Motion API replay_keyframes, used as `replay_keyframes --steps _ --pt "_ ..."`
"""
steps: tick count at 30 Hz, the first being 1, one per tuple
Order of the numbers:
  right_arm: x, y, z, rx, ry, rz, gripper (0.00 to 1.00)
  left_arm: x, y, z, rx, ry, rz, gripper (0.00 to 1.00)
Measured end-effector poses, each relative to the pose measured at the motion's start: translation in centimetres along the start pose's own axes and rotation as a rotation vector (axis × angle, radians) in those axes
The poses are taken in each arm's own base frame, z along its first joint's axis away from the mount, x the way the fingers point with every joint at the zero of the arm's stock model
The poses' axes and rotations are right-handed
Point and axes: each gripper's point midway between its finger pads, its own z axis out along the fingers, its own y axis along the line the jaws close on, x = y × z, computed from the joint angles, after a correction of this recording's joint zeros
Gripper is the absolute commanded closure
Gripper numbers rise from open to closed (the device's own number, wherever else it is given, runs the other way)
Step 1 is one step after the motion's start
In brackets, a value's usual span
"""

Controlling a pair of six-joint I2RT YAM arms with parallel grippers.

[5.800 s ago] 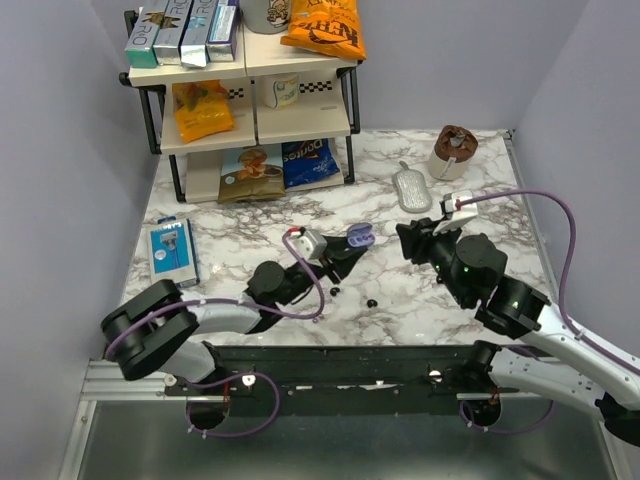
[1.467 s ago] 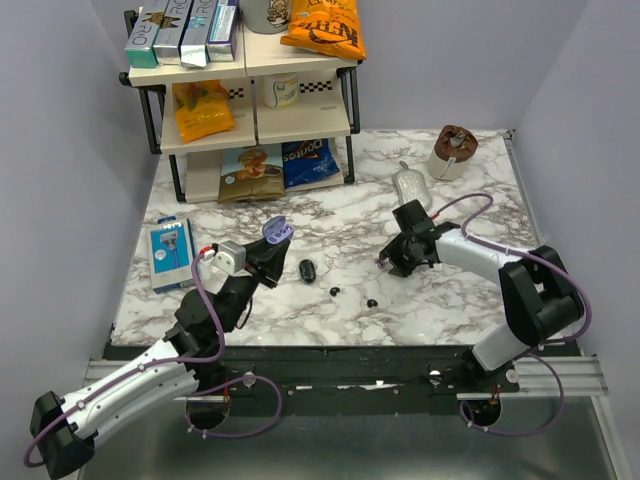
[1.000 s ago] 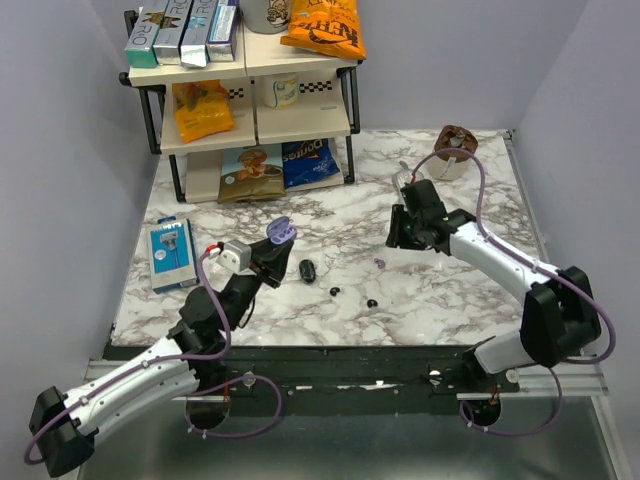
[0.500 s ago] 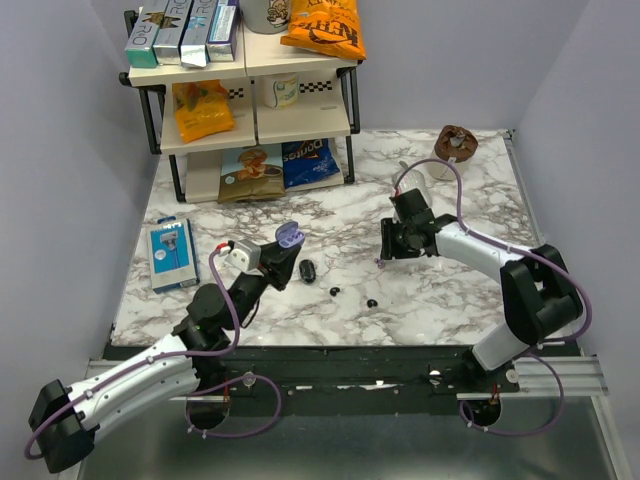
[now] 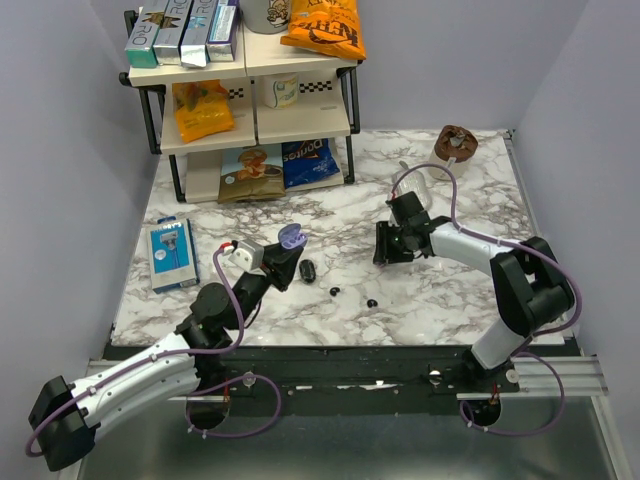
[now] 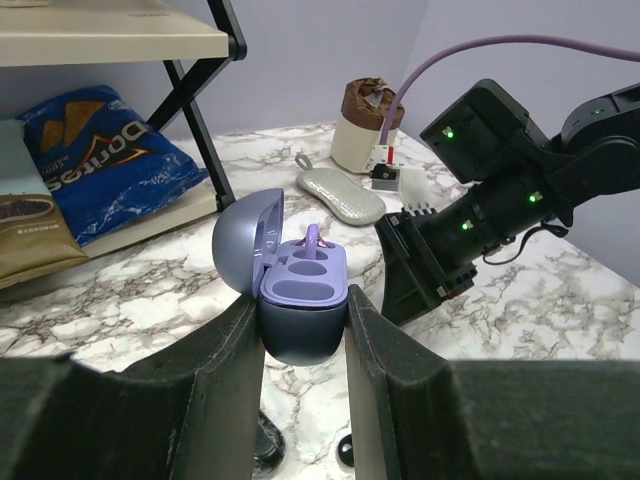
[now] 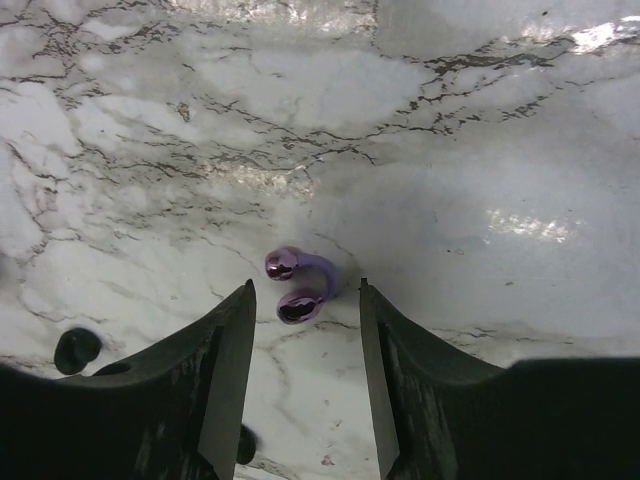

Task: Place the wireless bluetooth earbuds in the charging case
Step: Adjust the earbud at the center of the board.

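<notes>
My left gripper is shut on the purple charging case, holding it upright with its lid open above the table's middle. In the left wrist view the case sits between the fingers, with one purple earbud standing in its far slot. A second purple C-shaped earbud with glossy ends lies on the marble. My right gripper is open low over it, one fingertip on each side. Two tiny black buds lie between the arms.
A black oval piece lies just right of the left gripper. A shelf rack with snack bags stands at the back left, and a blue box lies at the left. A grey pouch and a brown-lidded cup are at the back right.
The right gripper has come down and to the left over the purple earbud that lay bare on the table, its jaws a little wider. The left gripper carried the case left.
</notes>
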Motion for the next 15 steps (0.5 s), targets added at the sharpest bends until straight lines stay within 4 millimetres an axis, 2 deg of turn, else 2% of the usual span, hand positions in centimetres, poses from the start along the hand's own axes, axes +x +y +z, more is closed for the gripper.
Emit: replay_keyframes --steps 15 --pt "0.1 4.0 -0.2 -0.183 0.033 0.193 0.45 0.0 -0.2 0.0 0.006 0.001 -0.005 1.00"
